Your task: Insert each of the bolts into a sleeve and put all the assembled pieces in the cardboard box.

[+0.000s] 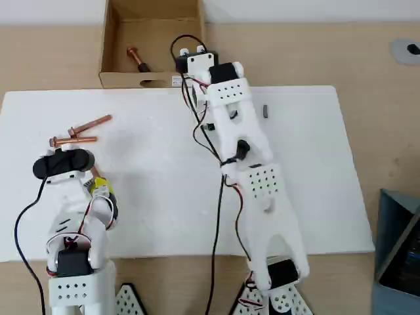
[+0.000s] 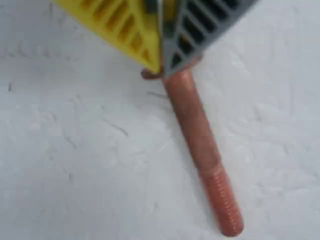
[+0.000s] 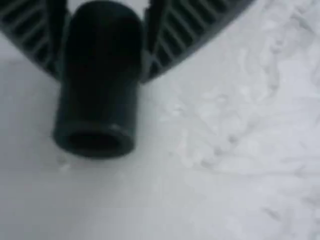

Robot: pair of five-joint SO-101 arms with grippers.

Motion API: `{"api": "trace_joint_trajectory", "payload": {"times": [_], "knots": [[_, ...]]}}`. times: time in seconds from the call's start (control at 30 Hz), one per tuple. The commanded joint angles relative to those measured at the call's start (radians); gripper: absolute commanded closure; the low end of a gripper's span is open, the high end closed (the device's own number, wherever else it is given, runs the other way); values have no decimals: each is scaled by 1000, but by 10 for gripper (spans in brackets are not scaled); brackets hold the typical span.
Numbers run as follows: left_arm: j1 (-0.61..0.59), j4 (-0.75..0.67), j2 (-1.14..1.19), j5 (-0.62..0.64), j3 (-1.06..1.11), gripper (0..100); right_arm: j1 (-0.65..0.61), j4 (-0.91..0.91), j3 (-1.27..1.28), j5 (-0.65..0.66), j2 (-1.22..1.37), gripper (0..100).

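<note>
Bolt is clamped at its head by left gripper, over the mat. Sleeve is pinched in right gripper, bore exposed. Risk judged: bolt pivoted by head-only grip, bore missed or jammed.

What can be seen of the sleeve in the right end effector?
The sleeve is a short dark tube, seemingly plastic or rubber, with an open, empty-looking bore at one end. The right end effector is shut on its other end between ribbed fingers; the open end points away, above the white mat.
</note>
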Motion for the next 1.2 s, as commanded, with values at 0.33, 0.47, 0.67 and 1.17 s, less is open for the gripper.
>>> {"api": "trace_joint_trajectory", "payload": {"times": [0.33,0.47,0.67,1.17], "knots": [[-2,3,-8,-5,2,998,-12,112,-364,-5,-28,989],[-2,3,-8,-5,2,998,-22,112,-372,-3,-145,989],[-2,3,-8,-5,2,998,-53,112,-231,-3,-377,989],[-2,3,-8,2,2,998,-19,112,489,-9,-1145,989]]}}
